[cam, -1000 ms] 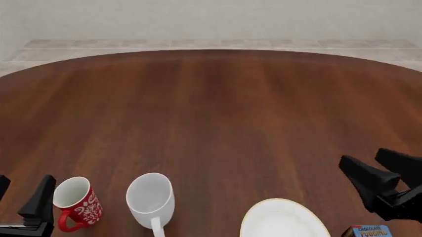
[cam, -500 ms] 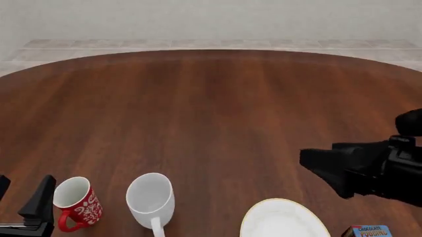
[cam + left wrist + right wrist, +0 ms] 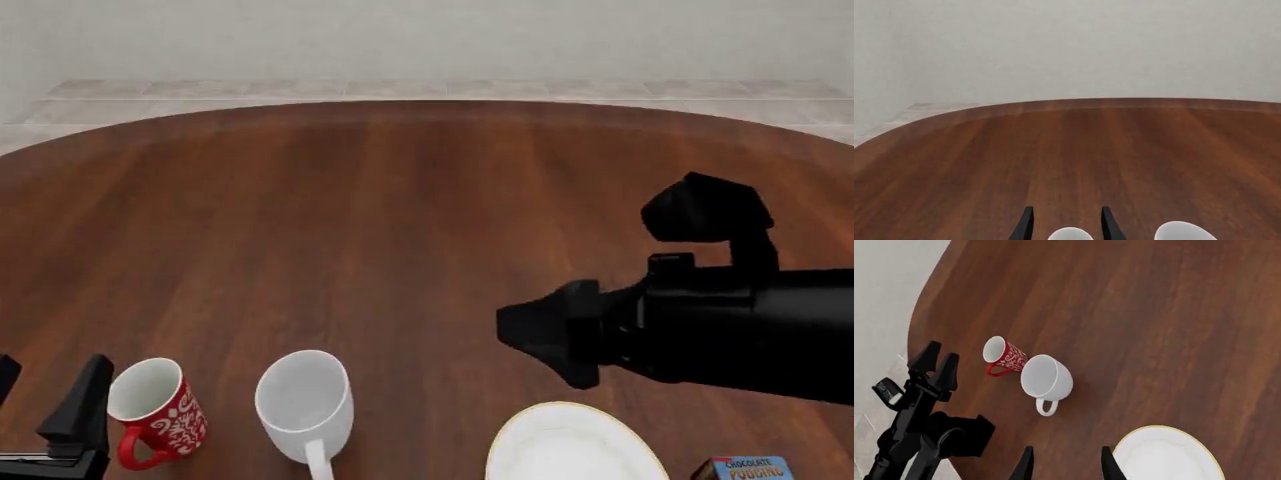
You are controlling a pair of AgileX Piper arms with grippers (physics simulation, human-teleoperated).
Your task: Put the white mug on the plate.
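Note:
The white mug (image 3: 304, 405) stands upright near the table's front edge, its handle toward me, also seen in the right wrist view (image 3: 1046, 379). The plate (image 3: 574, 452) lies to its right, cut by the frame's lower edge, and nothing rests on it (image 3: 1167, 456). My right gripper (image 3: 527, 335) hangs open above the table, pointing left, just beyond the plate and to the right of the mug (image 3: 1066, 467). My left gripper (image 3: 43, 398) is open at the front left corner, beside the red mug.
A red mug (image 3: 154, 405) with white lettering stands just left of the white mug. A chocolate pudding box (image 3: 741, 468) sits at the front right, next to the plate. In the left wrist view two pale mug rims (image 3: 1184, 231) peek in at the frame's edge.
My right arm has swung from the front right corner leftward and forward over the table, turning its gripper to point left. The left arm and both mugs have not moved.

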